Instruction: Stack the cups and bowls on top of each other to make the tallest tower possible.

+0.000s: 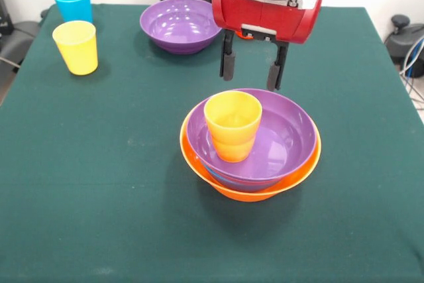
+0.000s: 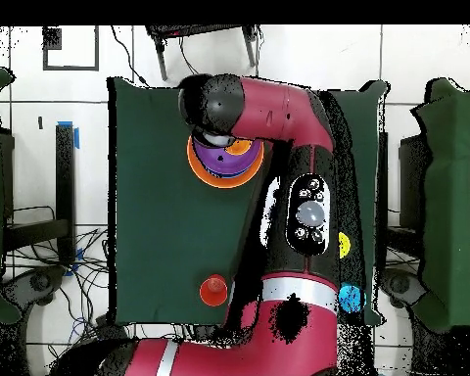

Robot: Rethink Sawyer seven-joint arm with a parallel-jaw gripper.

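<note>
The tower stands mid-table: a large orange bowl as base, a sliver of a blue bowl above it, then a wide purple bowl. An orange-yellow cup stands upright inside the purple bowl. The tower also shows in the overhead view, half under the arm. My gripper hangs open and empty well above the tower, touching nothing. A second purple bowl, a light blue cup and a yellow cup stand apart at the far left. A red-orange cup shows in the overhead view.
The green table cloth reaches to the edges on all sides. The red arm crosses the table in the overhead view and hides part of it. Cables and chairs lie beyond the table edges.
</note>
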